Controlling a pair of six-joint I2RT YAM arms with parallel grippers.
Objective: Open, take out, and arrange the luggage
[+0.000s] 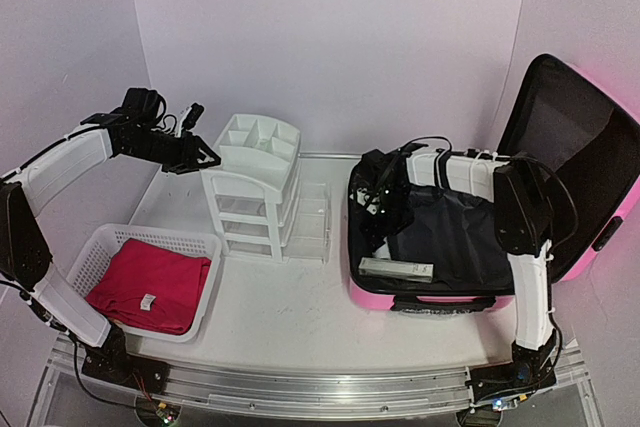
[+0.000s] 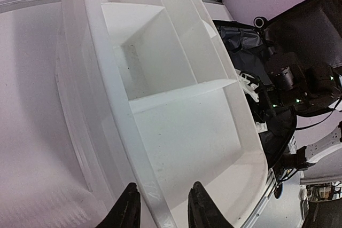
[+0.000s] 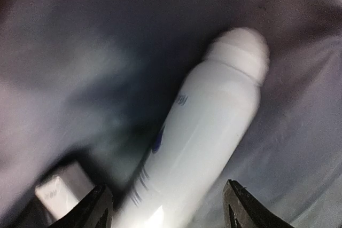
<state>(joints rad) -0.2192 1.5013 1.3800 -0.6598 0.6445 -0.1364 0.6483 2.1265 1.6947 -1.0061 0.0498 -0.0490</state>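
Both spread: left fingers (image 1: 207, 158) empty at the organizer (image 1: 262, 142), right fingers (image 1: 373, 207) straddling a bottle (image 3: 203, 126) inside the pink suitcase (image 1: 430, 301).

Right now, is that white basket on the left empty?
No, a folded red cloth lies inside the white basket.

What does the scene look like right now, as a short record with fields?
suitcase: open, lid raised
right gripper: open, inside the suitcase, over a white bottle lying there
left gripper: open, above the rim of the white organizer
basket: near the left arm, holds a red cloth
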